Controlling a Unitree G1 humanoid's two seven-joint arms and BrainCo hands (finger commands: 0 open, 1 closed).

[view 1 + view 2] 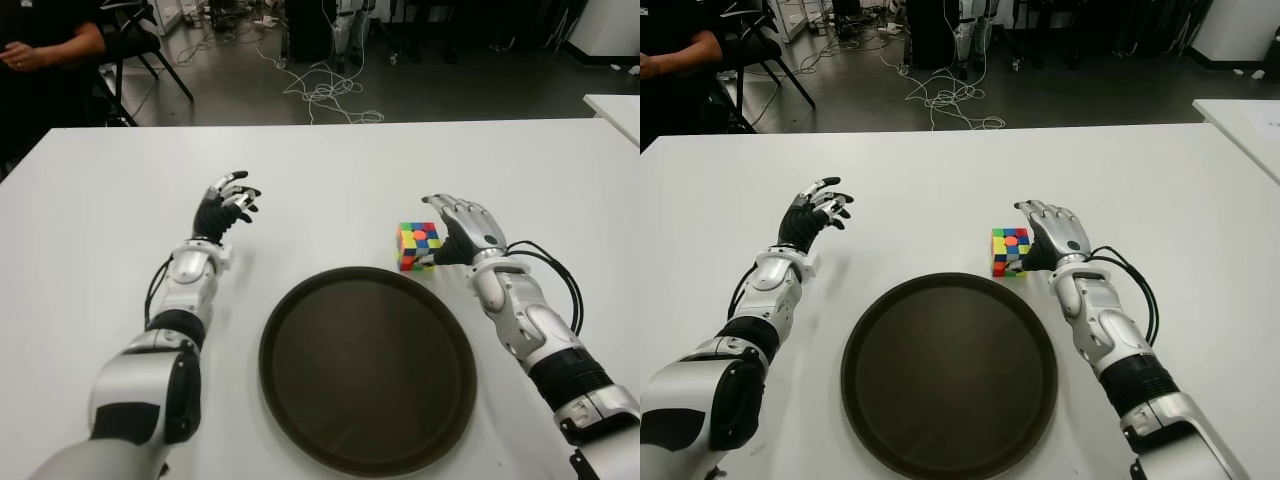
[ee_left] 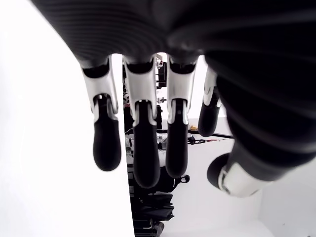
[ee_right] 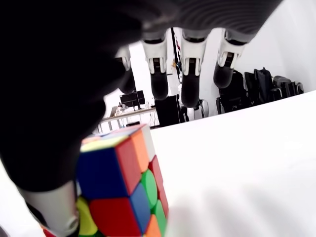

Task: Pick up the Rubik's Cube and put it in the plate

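Note:
The Rubik's Cube [image 1: 418, 246] stands on the white table [image 1: 330, 180], just beyond the far right rim of the round dark plate [image 1: 365, 375]. My right hand [image 1: 447, 222] is immediately right of the cube. Its fingers [image 3: 190, 74] stretch out over the cube without closing, and the thumb [image 3: 49, 207] sits against the side of the cube [image 3: 118, 187]. Nothing lies in the plate. My left hand [image 1: 230, 198] shows left of the plate, above the table, with its fingers [image 2: 148, 148] relaxed and holding nothing.
A person's arm [image 1: 40, 50] and a black chair [image 1: 140, 45] show past the table's far left edge. Cables [image 1: 320, 90] lie on the floor behind. A second white table's corner [image 1: 615, 108] is at the far right.

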